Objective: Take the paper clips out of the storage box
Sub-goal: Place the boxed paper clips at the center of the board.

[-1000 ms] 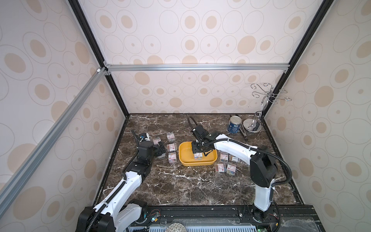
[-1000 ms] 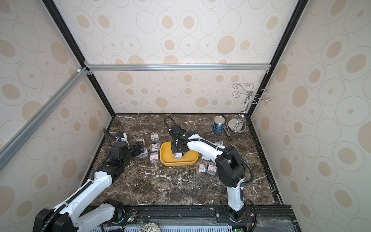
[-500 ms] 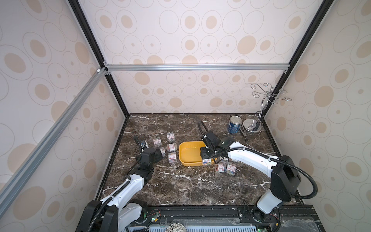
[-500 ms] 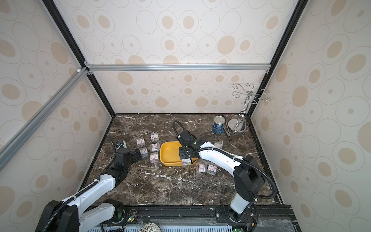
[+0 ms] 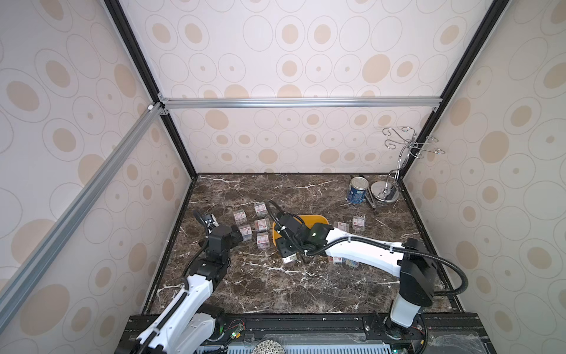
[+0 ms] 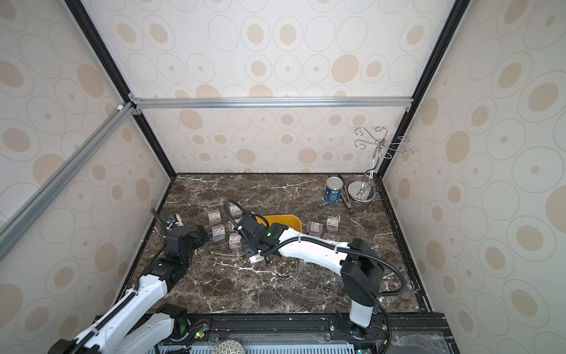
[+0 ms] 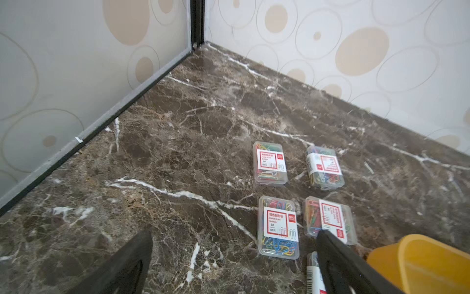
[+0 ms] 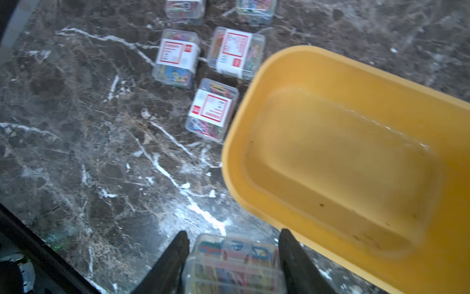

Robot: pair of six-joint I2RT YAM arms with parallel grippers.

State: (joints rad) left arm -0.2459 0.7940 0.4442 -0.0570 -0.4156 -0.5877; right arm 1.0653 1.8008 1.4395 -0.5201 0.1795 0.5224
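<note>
The yellow storage box (image 8: pixel 256 84) has nothing inside in the right wrist view; in both top views my right arm covers most of it (image 5: pixel 320 219) (image 6: pixel 289 220). My right gripper (image 8: pixel 233 238) (image 5: pixel 289 259) is shut on a clear box of paper clips (image 8: pixel 235 264), just above the marble off the tray's front left corner. Several more paper clip boxes (image 5: pixel 262 241) (image 7: pixel 277 226) lie left of the tray, others to its right (image 5: pixel 358 221). Beside the left group my left gripper (image 7: pixel 233 233) (image 5: pixel 236 233) hangs open with nothing in it.
A blue-labelled tin can (image 5: pixel 356 190), a dark tong-like tool (image 5: pixel 370 201) and a chrome hook stand (image 5: pixel 386 193) stand at the back right corner. Patterned walls close in the marble table (image 5: pixel 275 294) on three sides.
My right gripper has carried a paper clip box out of the tray, toward the front and then left. The left arm drew back slightly and stays open.
</note>
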